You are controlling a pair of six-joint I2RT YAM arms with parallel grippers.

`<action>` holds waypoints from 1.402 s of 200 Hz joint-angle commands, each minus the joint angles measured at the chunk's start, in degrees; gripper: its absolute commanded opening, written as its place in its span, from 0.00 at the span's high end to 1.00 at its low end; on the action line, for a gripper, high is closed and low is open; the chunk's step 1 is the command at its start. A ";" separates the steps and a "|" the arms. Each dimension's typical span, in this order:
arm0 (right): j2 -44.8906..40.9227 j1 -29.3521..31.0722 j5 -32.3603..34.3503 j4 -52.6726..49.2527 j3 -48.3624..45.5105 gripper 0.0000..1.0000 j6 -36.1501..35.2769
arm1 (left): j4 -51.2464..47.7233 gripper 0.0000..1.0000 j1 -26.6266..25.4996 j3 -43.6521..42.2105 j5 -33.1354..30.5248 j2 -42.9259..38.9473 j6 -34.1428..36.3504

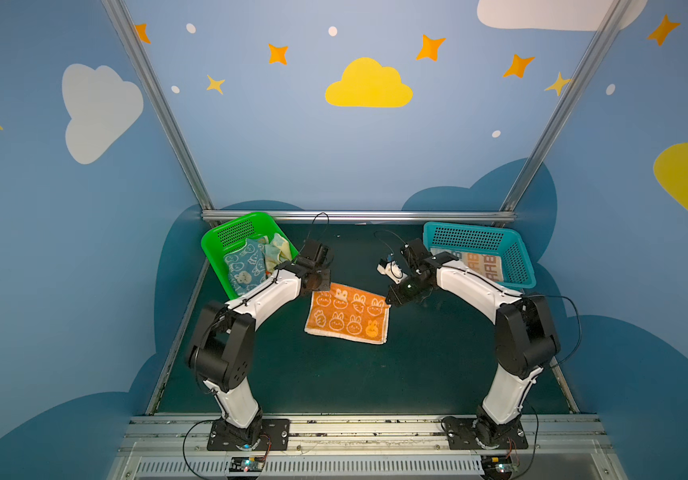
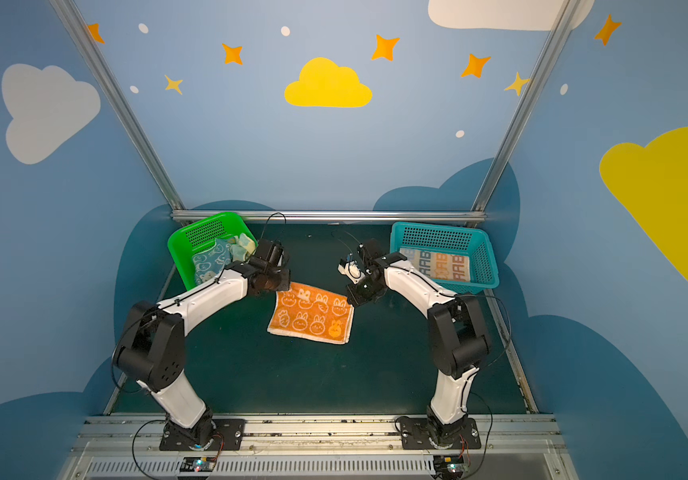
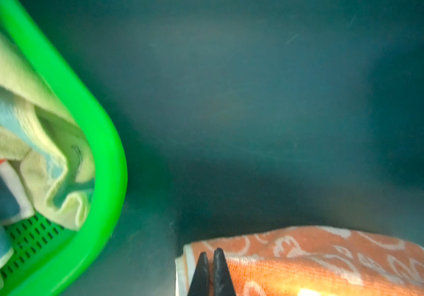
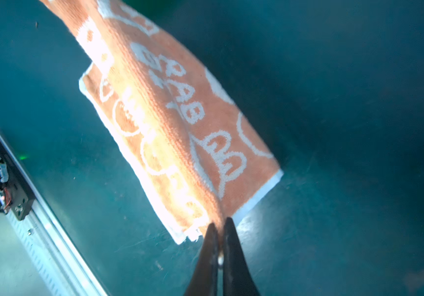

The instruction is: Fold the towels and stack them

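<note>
**towel spans the two pincers**

the towel (image 1: 348, 312) is held up over the counter (image 1: 438, 357), its long axis running from the left pincer (image 3: 211, 252) to the right pincer (image 4: 220, 222). each is closed on the far corner nearest it, though the left grip is less clear. the cloth spreads from both tips toward the arm bases, so neither arm is nearer and the fold likely goes that way.

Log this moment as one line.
orange towel: held up by both hands | left hand: shut at corner | right hand: pinching corner
</note>
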 commanded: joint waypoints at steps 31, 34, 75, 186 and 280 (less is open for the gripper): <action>-5.54 2.88 -1.28 0.03 -5.56 1.00 3.54 | -0.52 0.96 -2.52 -5.70 -3.79 -4.94 -1.30; -5.63 3.06 -1.21 0.03 -5.79 1.00 3.75 | -0.53 0.96 -2.69 -6.03 -4.02 -5.17 -1.38; -6.02 5.36 -0.08 2.07 -9.49 1.00 6.57 | 0.29 0.96 -3.60 -10.39 -5.20 -7.86 -2.49; -0.84 8.56 0.63 5.81 -13.77 1.00 9.91 | 3.58 0.96 -5.97 -15.33 -7.08 -4.91 -4.43; -6.71 10.69 -1.54 6.40 -18.71 0.67 9.22 | 5.03 0.52 -8.00 -23.12 -11.59 -11.10 -7.52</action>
